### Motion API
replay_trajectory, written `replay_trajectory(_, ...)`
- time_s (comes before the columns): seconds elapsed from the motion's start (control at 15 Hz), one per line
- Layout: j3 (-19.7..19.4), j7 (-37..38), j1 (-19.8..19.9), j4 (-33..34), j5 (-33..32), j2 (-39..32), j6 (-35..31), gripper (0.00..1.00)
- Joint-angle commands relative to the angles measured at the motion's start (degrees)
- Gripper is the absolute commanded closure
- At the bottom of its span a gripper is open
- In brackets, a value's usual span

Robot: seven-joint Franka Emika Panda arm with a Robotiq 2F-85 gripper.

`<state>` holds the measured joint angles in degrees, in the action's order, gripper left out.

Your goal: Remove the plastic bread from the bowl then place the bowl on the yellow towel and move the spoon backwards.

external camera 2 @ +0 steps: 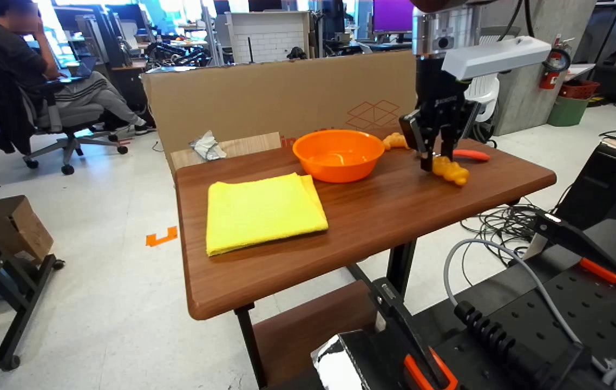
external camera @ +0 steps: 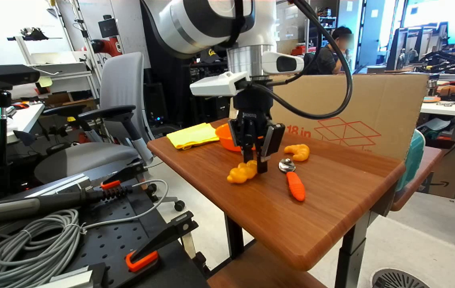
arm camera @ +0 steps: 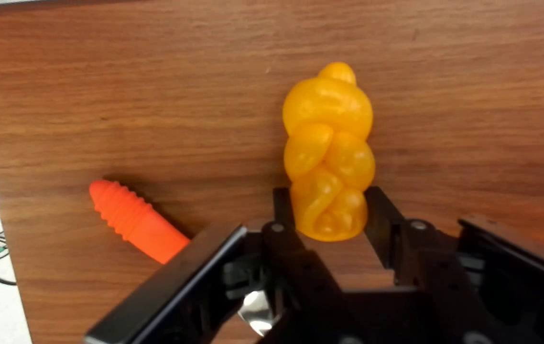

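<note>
"Where is the plastic bread?"

"Low over the table or on it; I cannot tell whether its underside touches. In the wrist view one end of it sits between the fingers of the gripper, and the longer part sticks out past them."

"So does the gripper have it?"

"Yes, grasped. A fingertip lies flush against each side."

"How wide do the fingers stand?"

"Partly spread, with just the breadth of the plastic bread between them."

"And what is near?"

"The spoon, lying on the table near the gripper and apart from it in an exterior view. A crescent-shaped yellow-orange piece lies near the spoon's silvery end."

"And the bowl?"

"Farther out, upright on the table in an exterior view, just beside the yellow towel. Whether their edges touch, I cannot tell."
</note>
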<state>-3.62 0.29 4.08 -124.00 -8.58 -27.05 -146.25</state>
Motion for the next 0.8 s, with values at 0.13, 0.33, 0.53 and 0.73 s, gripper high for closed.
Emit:
replay_trajectory(0.13,-1.0,-0.6,-0.3,0.0,0.2,-1.2,-1.2,0.69)
replay_trajectory(0.33,-1.0,-0.6,-0.4,-0.2,0.2,-0.9,-1.0,0.27)
replay_trajectory(0.53,-0.8,-0.8,-0.2,-0.2,0.5,-0.7,-0.6,0.05)
replay_trajectory(0.73,-0.5,-0.8,-0.1,-0.3,1.0,-0.1,0.0,0.00)
